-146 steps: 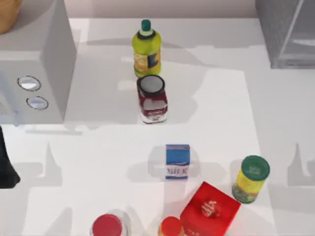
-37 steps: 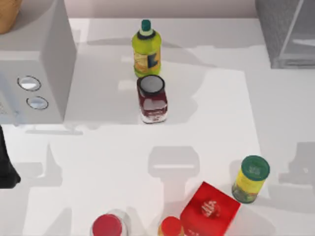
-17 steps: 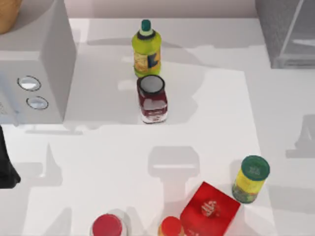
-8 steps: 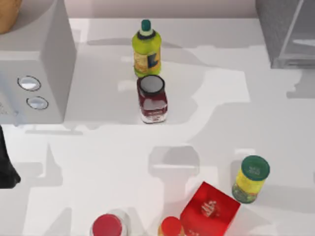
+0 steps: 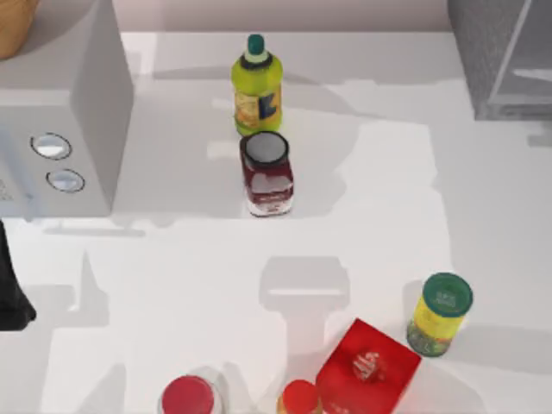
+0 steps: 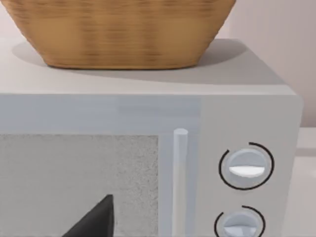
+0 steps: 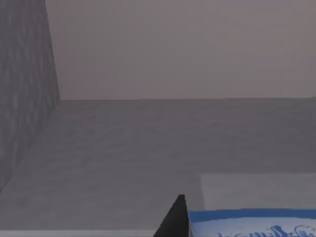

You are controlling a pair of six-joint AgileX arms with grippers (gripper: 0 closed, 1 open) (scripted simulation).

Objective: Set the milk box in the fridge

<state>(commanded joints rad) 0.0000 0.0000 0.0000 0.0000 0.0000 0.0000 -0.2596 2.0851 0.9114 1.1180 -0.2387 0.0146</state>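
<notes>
White bench [image 5: 198, 259] surface is seen from above, with the fridge [image 5: 500, 56] at its far right corner. By the right wrist view, the milk box [image 7: 252, 223] is held up before the fridge's grey interior [image 7: 148, 148], a dark fingertip [image 7: 173, 219] touching its side; the right hand's grip cannot be told. The left arm [image 5: 10, 285] is parked at the left edge.

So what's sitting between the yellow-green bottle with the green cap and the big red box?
In the top view, the dark red jar with a dark grey lid stands just below the bottle; then bare white table down to the red box.
</notes>
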